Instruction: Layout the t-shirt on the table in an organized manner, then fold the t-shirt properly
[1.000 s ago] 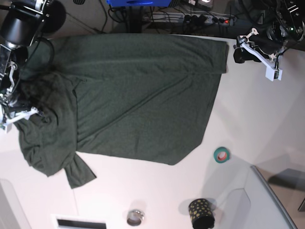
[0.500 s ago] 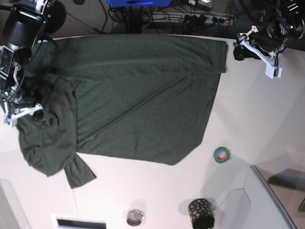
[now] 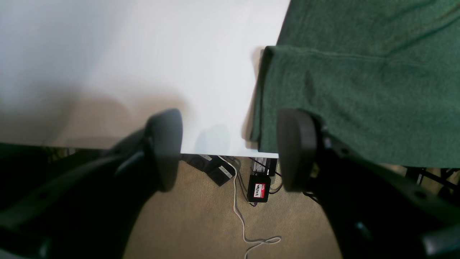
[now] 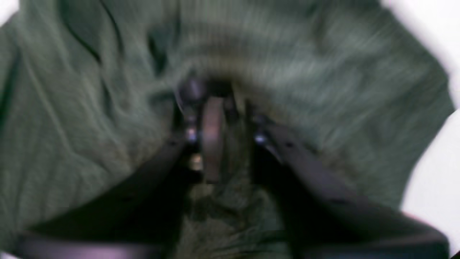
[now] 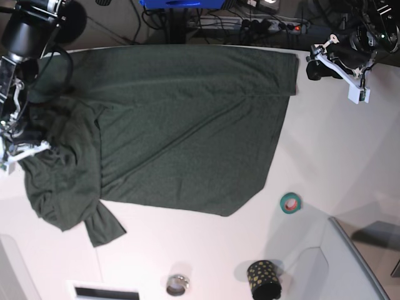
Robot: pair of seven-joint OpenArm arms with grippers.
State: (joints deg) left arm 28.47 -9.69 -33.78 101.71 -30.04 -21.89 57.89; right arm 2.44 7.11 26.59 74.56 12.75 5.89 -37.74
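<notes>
The dark green t-shirt (image 5: 187,125) lies spread over the white table (image 5: 337,150), flat in the middle and bunched at the left end (image 5: 59,169). My right gripper (image 5: 22,145) is down in that bunched fabric. In the blurred right wrist view its jaws stand close together, with cloth of the t-shirt (image 4: 323,90) pinched between them at the gripper (image 4: 222,115). My left gripper (image 5: 314,67) hovers at the table's far edge beside the shirt's corner (image 5: 292,69). In the left wrist view that gripper (image 3: 230,149) is open and empty, the t-shirt (image 3: 359,90) to its right.
A teal tape roll (image 5: 290,202), a black dotted cup (image 5: 264,279) and a small metal ring (image 5: 177,285) sit near the front. A grey bin corner (image 5: 365,262) is at the front right. Cables and a power brick (image 3: 258,189) lie on the floor past the table edge.
My right gripper's jaws have narrowed on the bunched fabric. The left arm has hardly moved.
</notes>
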